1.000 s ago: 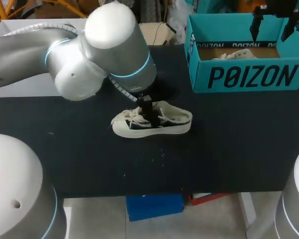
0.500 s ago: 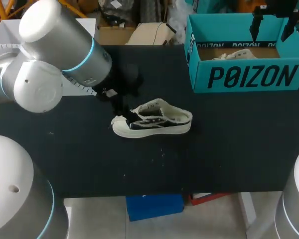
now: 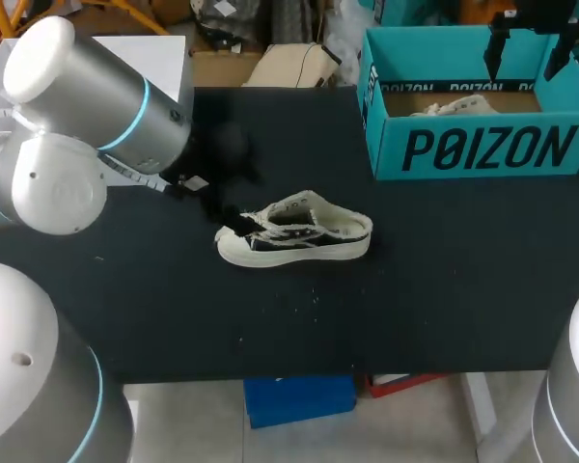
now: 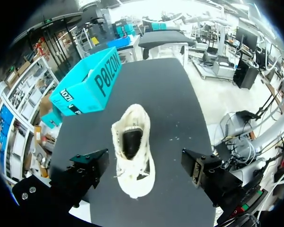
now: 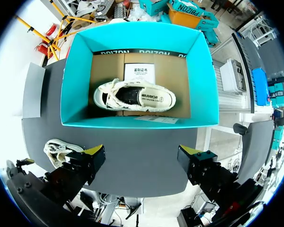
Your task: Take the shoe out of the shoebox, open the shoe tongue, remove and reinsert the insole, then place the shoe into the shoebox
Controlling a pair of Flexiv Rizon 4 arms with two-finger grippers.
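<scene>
A cream low-top shoe (image 3: 299, 231) with dark side panels lies on the black table (image 3: 444, 289), toe to the left, its mouth spread wide. My left gripper (image 3: 222, 212) hangs open over the toe end; in the left wrist view the shoe (image 4: 131, 151) lies below its spread fingers (image 4: 87, 168), untouched. The teal shoebox (image 3: 482, 149) stands at the back right with a second cream shoe (image 5: 135, 97) inside. My right gripper (image 5: 142, 153) is open high above the box's front wall, holding nothing, and shows above the box (image 3: 529, 48) in the head view.
A white card (image 5: 138, 72) lies on the brown floor of the box behind the second shoe. A white sheet (image 3: 164, 48) sits at the table's back left corner. Small pale specks (image 3: 304, 299) dot the cloth in front of the shoe.
My left arm has drawn back to the left, from over the shoe's middle to over its toe end. The shoe's mouth now stands wider open. The right arm has kept still.
</scene>
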